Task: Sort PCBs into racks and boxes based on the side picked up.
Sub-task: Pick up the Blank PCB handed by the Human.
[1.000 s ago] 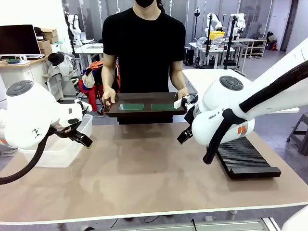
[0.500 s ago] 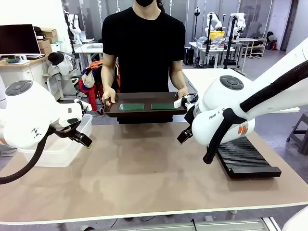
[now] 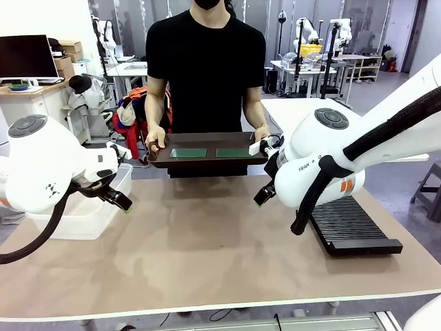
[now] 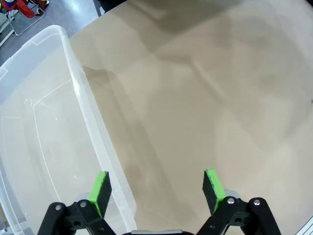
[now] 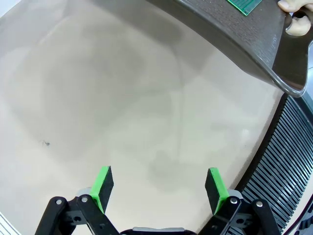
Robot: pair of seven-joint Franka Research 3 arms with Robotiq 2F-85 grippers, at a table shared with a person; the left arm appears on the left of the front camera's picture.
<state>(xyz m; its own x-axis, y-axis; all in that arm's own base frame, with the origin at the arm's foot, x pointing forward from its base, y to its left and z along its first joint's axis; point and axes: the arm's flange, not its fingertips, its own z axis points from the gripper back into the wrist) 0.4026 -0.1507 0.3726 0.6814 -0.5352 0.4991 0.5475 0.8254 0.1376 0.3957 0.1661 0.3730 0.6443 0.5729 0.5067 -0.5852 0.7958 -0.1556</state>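
Two green PCBs [image 3: 188,152] [image 3: 233,152] lie flat on a dark brown tray [image 3: 207,160] that a person holds by both ends at the far edge of the table. A corner of one PCB [image 5: 243,6] appears in the right wrist view. My left gripper [image 3: 117,200] hangs open beside the clear box [image 3: 86,217], its fingers [image 4: 100,191] astride the box's near wall [image 4: 95,137]. My right gripper [image 3: 263,194] is open above bare table, left of the black rack [image 3: 351,227], whose slots [image 5: 288,161] run along the right wrist view's edge.
The brown table [image 3: 207,241] stretches open between the arms. The person's hands [image 3: 155,138] grip the tray's handles. Behind the person stand desks, a monitor [image 3: 27,56] and other equipment.
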